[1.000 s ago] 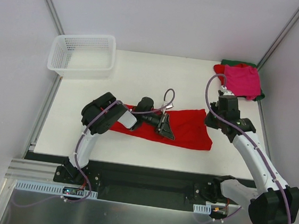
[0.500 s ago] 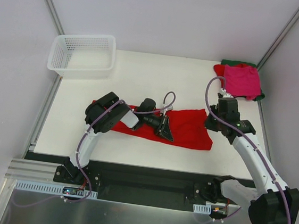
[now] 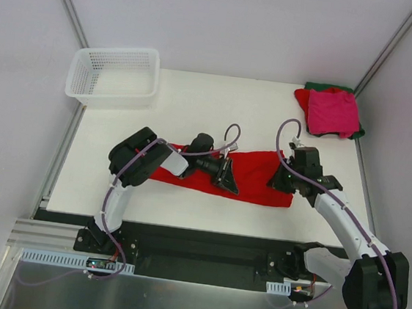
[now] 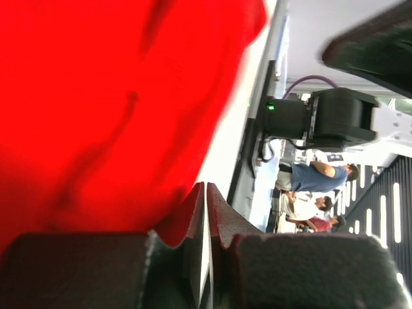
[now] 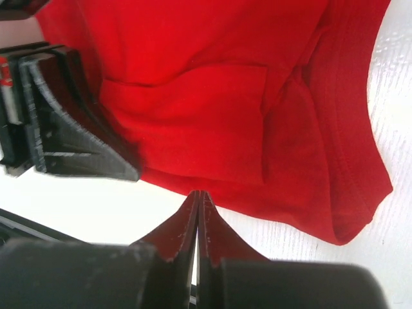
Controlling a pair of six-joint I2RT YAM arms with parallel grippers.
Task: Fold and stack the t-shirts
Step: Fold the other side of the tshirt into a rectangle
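Observation:
A bright red t-shirt [image 3: 259, 176] lies flattened across the middle of the table; it also shows in the left wrist view [image 4: 109, 96] and the right wrist view [image 5: 212, 90]. My left gripper [image 3: 229, 185] is shut and rests low on the shirt's middle, with cloth beside its fingertips [image 4: 206, 188]. My right gripper [image 3: 275, 182] is shut and hovers over the shirt's right part, its tips [image 5: 198, 194] at the cloth's edge with nothing held. A magenta-pink shirt [image 3: 333, 112] lies folded on a red and a dark green one at the back right corner.
A white plastic mesh basket [image 3: 115, 76] stands at the back left corner. The left gripper's black fingers [image 5: 71, 138] show in the right wrist view, close to the right gripper. The table's front edge [image 3: 206, 227] runs just below the shirt.
My right gripper has moved left and toward the front, from beside the shirt's right end to over its right part. The left gripper has stayed on the shirt.

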